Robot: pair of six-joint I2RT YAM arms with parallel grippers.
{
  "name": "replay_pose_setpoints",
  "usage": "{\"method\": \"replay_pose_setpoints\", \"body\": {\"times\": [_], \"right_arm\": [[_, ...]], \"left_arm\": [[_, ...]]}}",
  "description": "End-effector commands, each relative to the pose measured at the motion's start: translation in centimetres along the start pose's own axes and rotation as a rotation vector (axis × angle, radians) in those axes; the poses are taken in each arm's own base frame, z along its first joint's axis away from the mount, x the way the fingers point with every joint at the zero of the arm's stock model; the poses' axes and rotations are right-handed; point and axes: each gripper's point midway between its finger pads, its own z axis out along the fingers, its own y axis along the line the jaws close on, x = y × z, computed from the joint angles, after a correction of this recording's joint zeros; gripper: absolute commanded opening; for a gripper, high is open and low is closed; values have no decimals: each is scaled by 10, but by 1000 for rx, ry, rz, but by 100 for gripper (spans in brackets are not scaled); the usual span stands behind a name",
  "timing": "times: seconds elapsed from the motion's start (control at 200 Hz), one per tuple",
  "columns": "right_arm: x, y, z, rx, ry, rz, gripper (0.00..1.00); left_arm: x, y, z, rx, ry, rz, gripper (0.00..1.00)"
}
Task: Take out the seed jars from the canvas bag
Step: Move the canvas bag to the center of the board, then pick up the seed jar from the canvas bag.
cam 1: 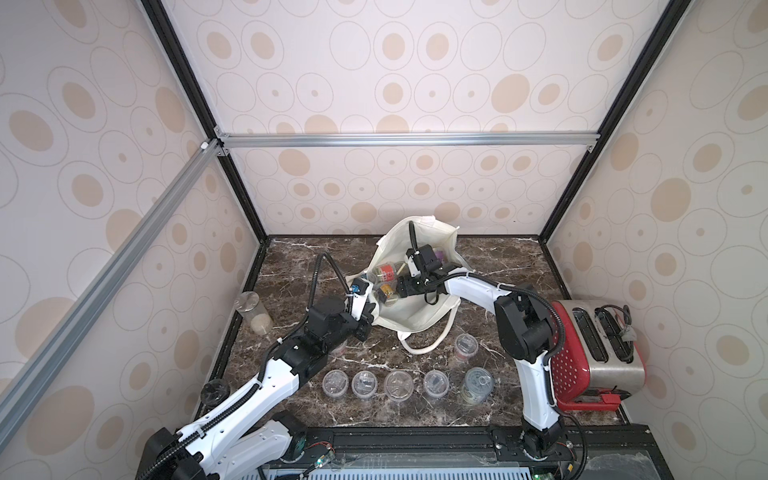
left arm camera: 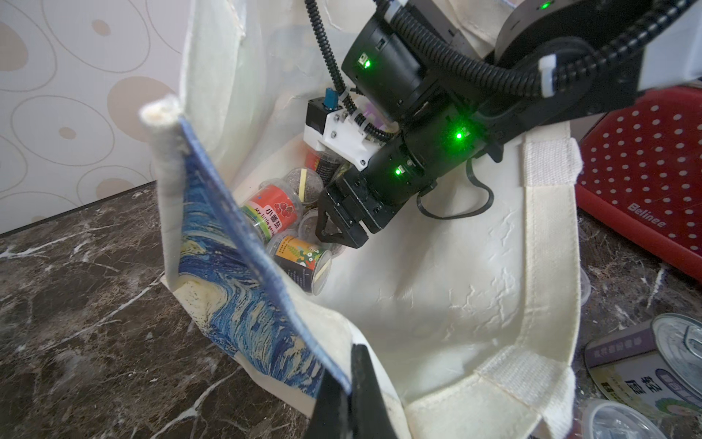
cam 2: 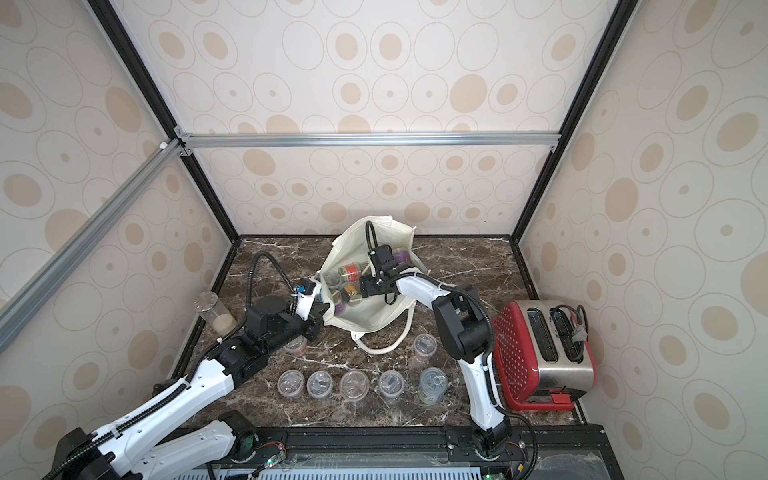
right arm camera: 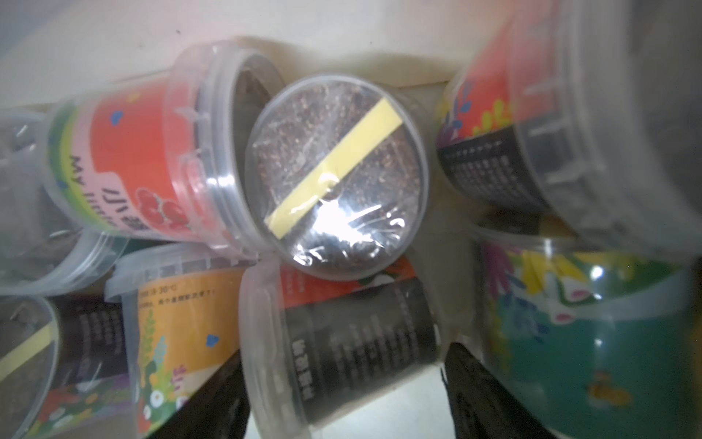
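My left tool [left arm camera: 347, 376] pinched the canvas bag [left arm camera: 437, 304] at its rim to hold the mouth open. That gave room to my right tool [left arm camera: 336, 232], spread astride a black-labelled seed jar [right arm camera: 342, 342] deep inside. Other seed jars [cam 1: 398, 384] stood on the bench [cam 1: 498, 257].

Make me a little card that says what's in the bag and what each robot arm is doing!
Canvas bag: open, on the marble table
Seed jars in bag: several, lying jumbled
Seed jars out: four in a row at the front
Left end effector: shut on the bag's rim
Right end effector: inside the bag, open, jaws either side of a black-labelled jar
Also there: red toaster
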Motion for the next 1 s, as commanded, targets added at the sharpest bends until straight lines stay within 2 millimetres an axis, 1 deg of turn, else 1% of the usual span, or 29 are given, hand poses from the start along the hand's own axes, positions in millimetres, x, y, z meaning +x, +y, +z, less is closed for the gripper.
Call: {"method": "replay_pose_setpoints", "body": {"times": [0.0,0.12,0.175,0.22,0.25,0.33,0.38,0.465,0.525,0.735,0.9,0.995], "right_arm": [[9,22,7,-161,12,-48,77],[4,50,-6,-321,-24,-71,75],[3,58,-12,-372,-32,-67,75],[3,61,-15,-390,-39,-62,75],[2,61,-17,-390,-45,-58,75],[3,54,-17,-347,-58,-46,77],[3,45,-17,-293,-72,-39,80],[4,25,-15,-171,-76,-30,82],[7,16,-12,-113,-62,-29,83],[8,20,-2,-86,-44,-111,90],[12,27,14,-135,14,-134,90],[12,33,17,-161,35,-144,89]], "left_arm": [[-13,-2,-7,12,-51,35,2],[-12,-3,-8,15,-52,36,2],[-11,-3,-8,15,-51,37,2],[-11,-3,-7,14,-50,37,2],[-10,-3,-7,15,-49,38,2],[-10,-3,-7,12,-48,39,2],[-9,-2,-8,10,-48,40,2],[-10,-2,-9,7,-51,42,2],[-9,-1,-9,6,-50,43,2],[-9,-2,-8,10,-50,43,2],[-10,-3,-9,15,-52,46,2],[-11,-4,-10,17,-53,49,1]]}}
